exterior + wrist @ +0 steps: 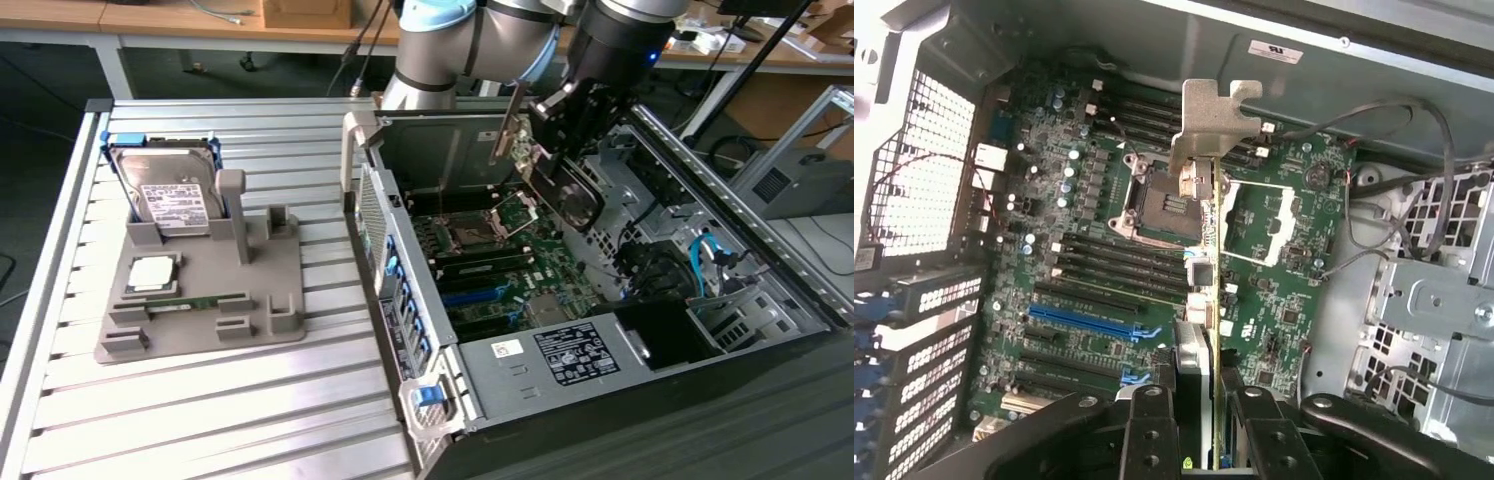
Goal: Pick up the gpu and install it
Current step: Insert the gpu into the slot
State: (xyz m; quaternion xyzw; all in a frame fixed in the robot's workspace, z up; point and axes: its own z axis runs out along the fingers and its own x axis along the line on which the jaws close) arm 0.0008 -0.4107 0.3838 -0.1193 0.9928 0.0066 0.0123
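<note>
My half-closed gripper [1199,405] clamps the thin, dark, silver-bracketed gpu card [1212,120] edge-on above the green motherboard [1279,235], not yet seated.

The gpu [1201,272] ends in a bracket [1212,115] of dull, bare silvery metal. The gripper [1199,405] looks matt black plastic. The motherboard [1094,250] is glossy green board. The computer case [534,375] is matt grey sheet metal. At its nine o'clock in the exterior view, the ribbed pale-metal table [240,430] bears a smooth grey plastic holder [200,320].
</note>
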